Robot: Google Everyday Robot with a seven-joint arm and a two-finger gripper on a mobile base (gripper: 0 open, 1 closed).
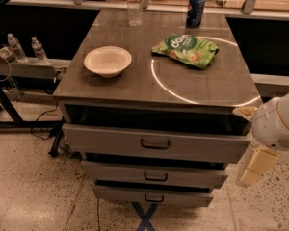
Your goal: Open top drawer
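The top drawer point(111, 139) is the widest grey front, just under the tabletop, with a small dark pull handle point(155, 144) at its centre. It stands pulled out a little, with a dark gap above its front. My gripper point(253, 168) hangs off a white rounded arm point(278, 124) at the right edge of the view, beside the drawer's right end and about level with its handle. It touches neither the handle nor the front, and it holds nothing that I can see.
Two narrower grey drawers point(154, 175) point(153, 196) sit below, each out slightly. On the tabletop point(216, 83) are a white bowl point(107, 61), a green snack bag point(185, 48), a blue can point(196, 9) and a clear bottle point(134, 4). A shelf with bottles point(24, 49) stands at the left.
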